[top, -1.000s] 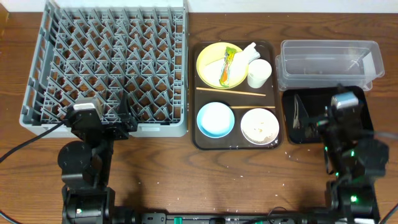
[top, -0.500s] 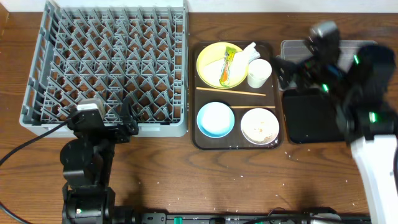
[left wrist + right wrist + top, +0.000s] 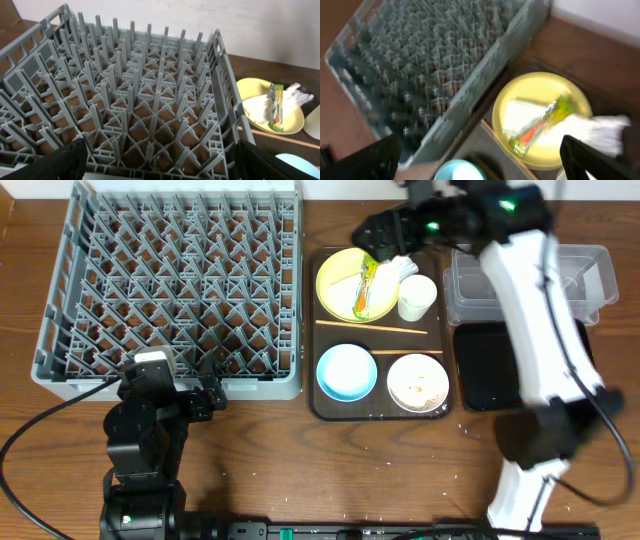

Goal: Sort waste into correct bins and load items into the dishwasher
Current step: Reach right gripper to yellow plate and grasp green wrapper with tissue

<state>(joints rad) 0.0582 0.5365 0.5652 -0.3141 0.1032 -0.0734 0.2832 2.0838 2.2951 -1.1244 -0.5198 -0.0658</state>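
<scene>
The grey dishwasher rack [image 3: 170, 280] fills the left of the table. On the brown serving tray [image 3: 315, 405], a yellow plate [image 3: 345, 280] holds the snack wrapper [image 3: 366, 288] and the white napkin [image 3: 402, 267]. A white cup [image 3: 417, 297], the chopsticks [image 3: 370, 329], a light-blue bowl [image 3: 347, 371] and a white bowl [image 3: 417, 382] with crumbs also lie there. My right gripper [image 3: 378, 238] hangs open above the plate [image 3: 540, 120], holding nothing. My left gripper [image 3: 195, 385] stands open at the rack's [image 3: 150, 100] near edge, also with nothing in it.
A clear tub [image 3: 580, 275] stands at the back right, with a black tray [image 3: 480, 370] in front of it. My right arm stretches over both. Crumbs speckle the wood near the front edge.
My right arm has swung from over the black tray, up and to the left, to above the yellow plate. The left arm has barely shifted. Both grippers stay open.
</scene>
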